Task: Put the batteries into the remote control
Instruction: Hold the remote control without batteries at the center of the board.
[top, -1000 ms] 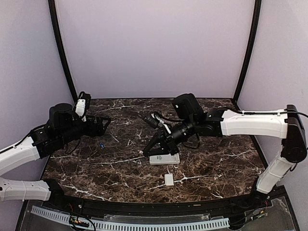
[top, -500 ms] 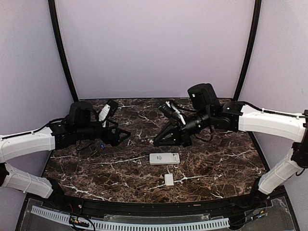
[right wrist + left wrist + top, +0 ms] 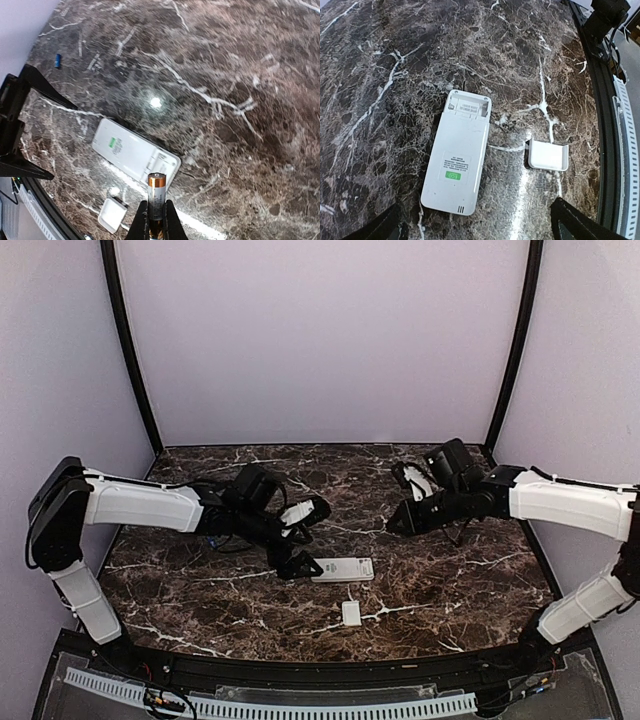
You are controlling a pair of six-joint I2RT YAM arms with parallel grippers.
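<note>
The right gripper (image 3: pixel 156 220) pinches the tan battery (image 3: pixel 156 197) upright between its fingers. Just beyond its tip the remote control (image 3: pixel 134 152) lies back up, with the battery bay uncovered. The left gripper (image 3: pixel 480 227) hangs spread wide, the remote just ahead between its fingers and the small white cover (image 3: pixel 548 154) beside it. Far past the right fingers lies the blue battery (image 3: pixel 57 60).
</note>
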